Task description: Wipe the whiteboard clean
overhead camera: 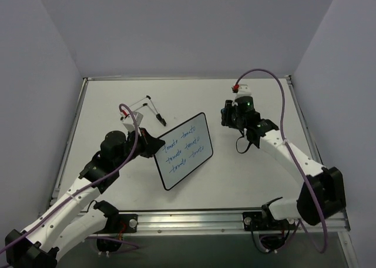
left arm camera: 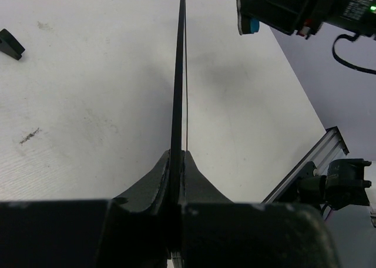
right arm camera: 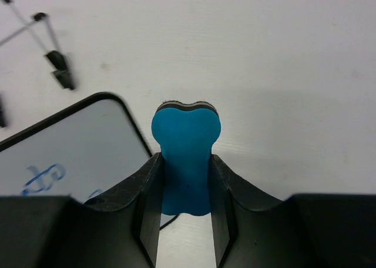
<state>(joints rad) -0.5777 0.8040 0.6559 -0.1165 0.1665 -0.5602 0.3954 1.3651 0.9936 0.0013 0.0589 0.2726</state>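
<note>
Back left on table (overhead camera: 247, 174): wire stand (overhead camera: 144, 106). Clamped by left gripper (left arm camera: 178, 156) along its left edge: whiteboard (overhead camera: 184, 150), mid-table, tilted, with three lines of blue writing. Just right of its far corner, apart from it: blue eraser (right arm camera: 186, 127), pinched tight in right gripper (right arm camera: 186, 159).

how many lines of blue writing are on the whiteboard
3, stacked on the whiteboard: a top line, a middle line and a bottom line. In the top view none looks hidden.
</note>
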